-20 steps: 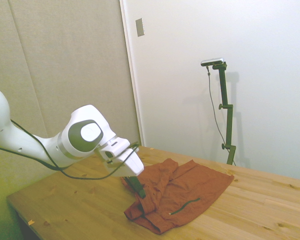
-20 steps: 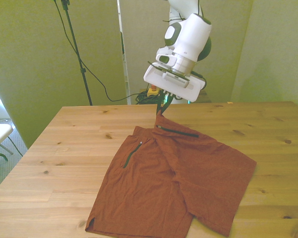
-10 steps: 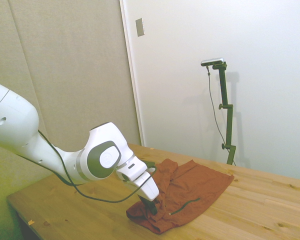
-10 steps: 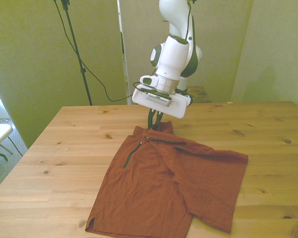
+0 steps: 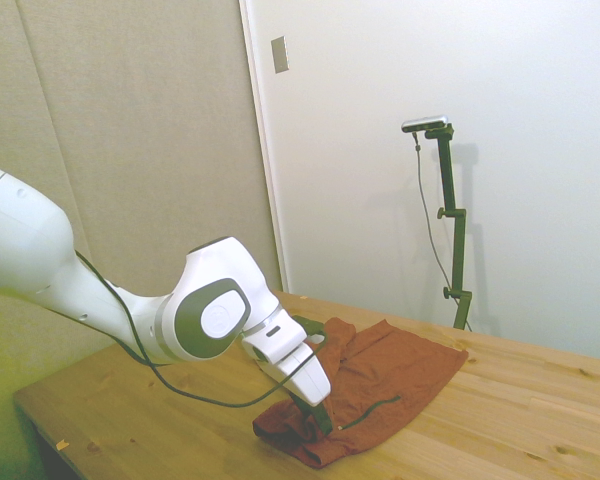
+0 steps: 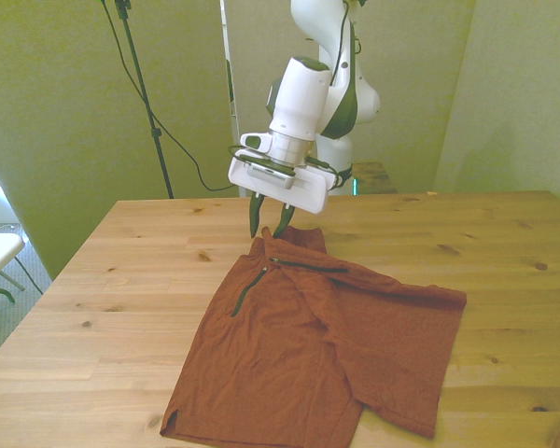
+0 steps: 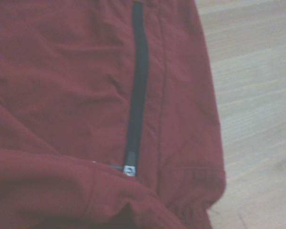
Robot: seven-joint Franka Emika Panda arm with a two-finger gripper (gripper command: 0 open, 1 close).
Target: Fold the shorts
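The rust-orange shorts [image 6: 327,345] lie on the wooden table [image 6: 121,280]. Their right side is folded over toward the front view's left, and two dark pocket zippers show on top. My gripper [image 6: 266,230] hangs just above the shorts' far edge, open, with nothing between its fingers [image 6: 254,220]. In the side view the gripper [image 5: 322,418] is low over the near end of the bunched shorts [image 5: 390,375]. From the wrist I see the red fabric [image 7: 62,95] close up, one dark zipper [image 7: 136,95] running across it and bare wood beside it.
Bare table [image 5: 540,420] surrounds the shorts on all sides. A black light stand with a cable [image 6: 145,103] rises behind the table at the front view's left.
The gripper carried the waist edge over and down onto the shorts, then opened and let go. It has since shifted a little toward the front view's left.
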